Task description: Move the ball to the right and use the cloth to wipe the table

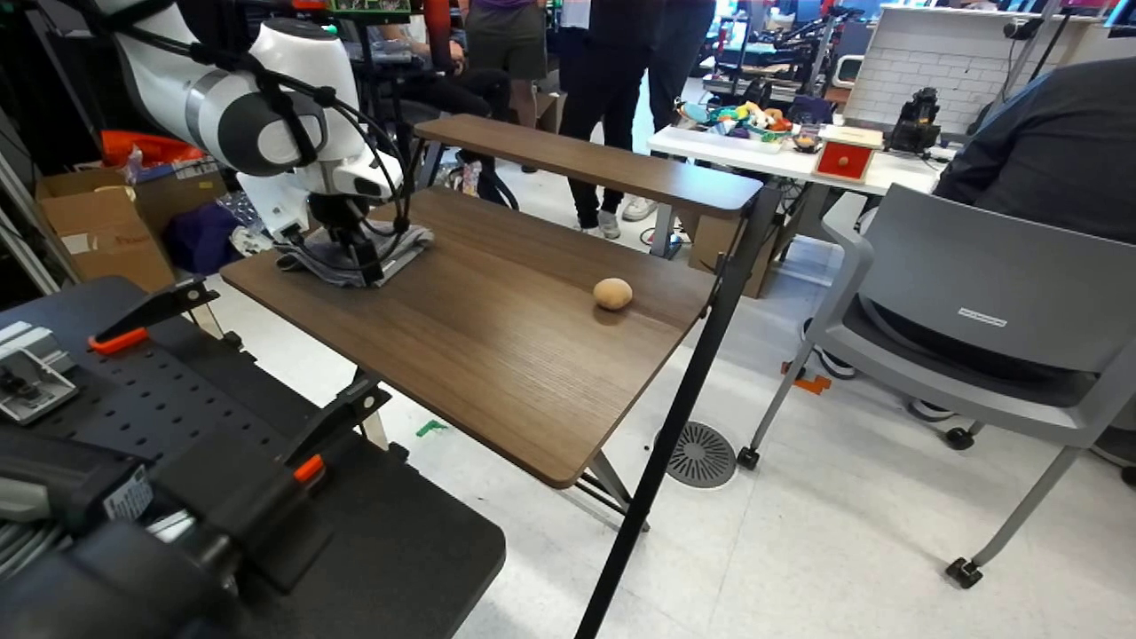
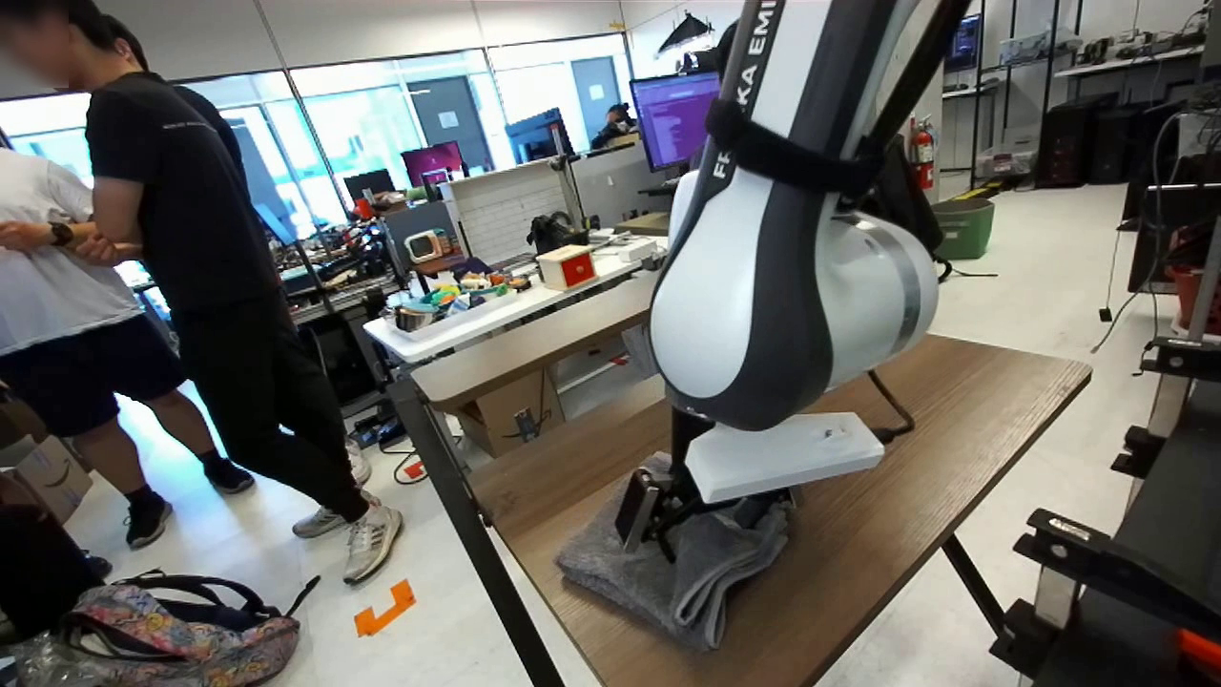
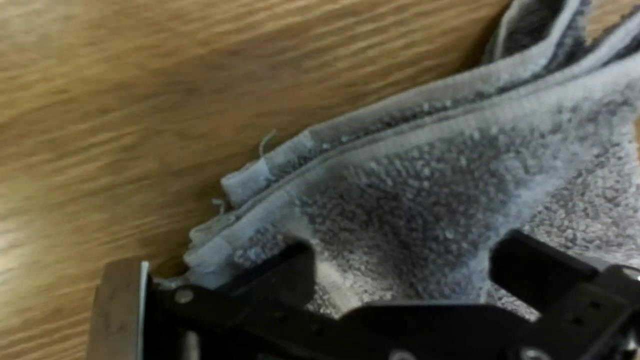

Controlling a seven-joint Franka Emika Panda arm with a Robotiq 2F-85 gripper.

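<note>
At the end of one white-and-dark arm, one gripper with its two fingers wide apart.

Under it is one rumpled grey cloth (whether the fingers touch it, I cannot tell). The cloth lies on one brown wood-grain table; one tan ball rests on the same surface, well apart, toward the opposite end. On the pale floor around stand one grey chair, one white table and at least two people.

Got a grey chair right, cardboard box far left in an exterior view. Also got some patterned backpack near left, green bin far right in an exterior view. Can spot a red-fronted box in both exterior views too.
</note>
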